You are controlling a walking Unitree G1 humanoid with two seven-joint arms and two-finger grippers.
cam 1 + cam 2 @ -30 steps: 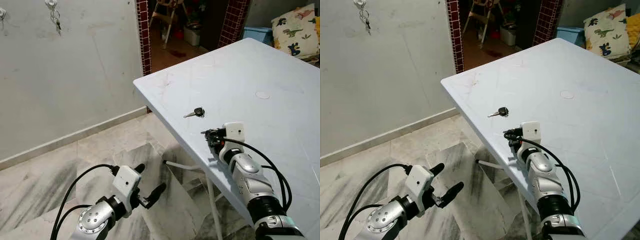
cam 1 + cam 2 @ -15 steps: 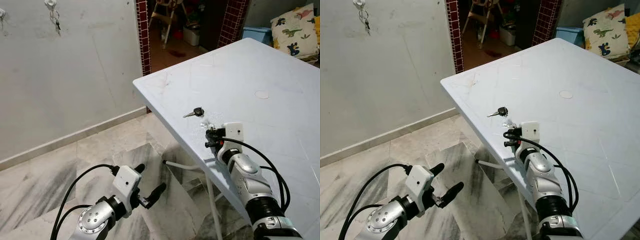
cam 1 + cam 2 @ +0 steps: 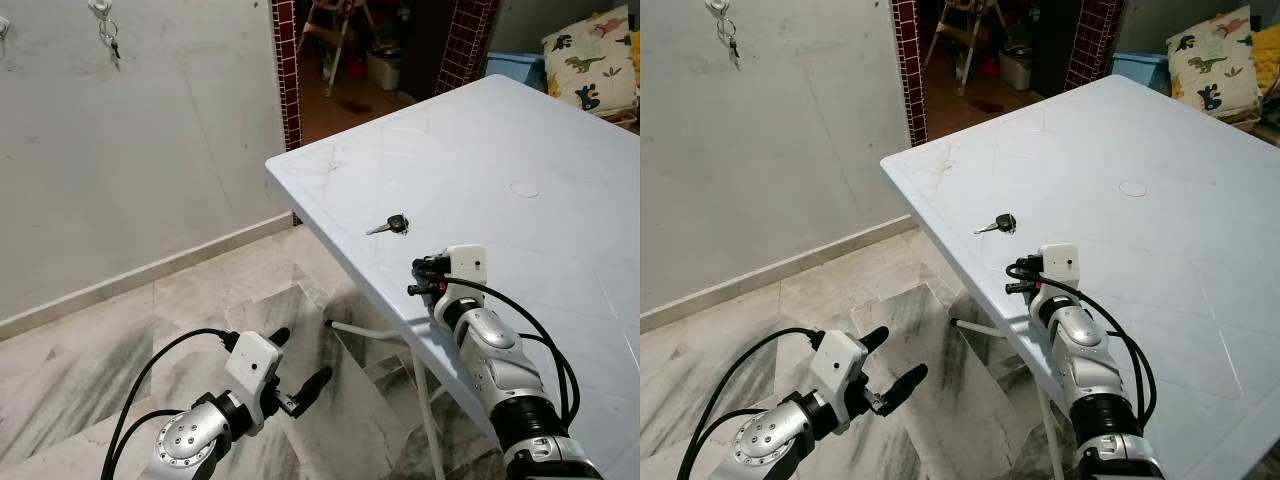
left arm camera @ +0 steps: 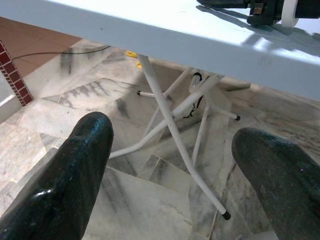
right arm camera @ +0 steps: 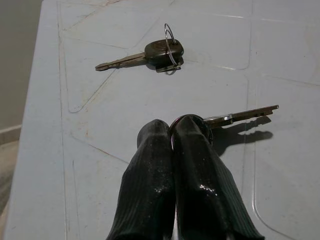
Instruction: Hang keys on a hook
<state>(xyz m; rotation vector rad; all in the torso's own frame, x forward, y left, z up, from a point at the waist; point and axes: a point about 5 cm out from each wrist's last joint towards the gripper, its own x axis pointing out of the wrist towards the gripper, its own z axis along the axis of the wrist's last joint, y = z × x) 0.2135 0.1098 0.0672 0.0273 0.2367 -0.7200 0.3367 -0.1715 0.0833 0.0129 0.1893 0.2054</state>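
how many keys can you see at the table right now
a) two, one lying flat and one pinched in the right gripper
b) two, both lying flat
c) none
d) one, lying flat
a: the right wrist view shows a key with a ring lying flat on the white table, while the right gripper has its fingers closed on a second key lifted above its own shadow.

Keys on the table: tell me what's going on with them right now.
The right end effector is shut on a key, holding it just above the white table. A second key with a ring lies loose on the table ahead of it. The left end effector hangs open, well above the floor. More keys hang from a wall hook.
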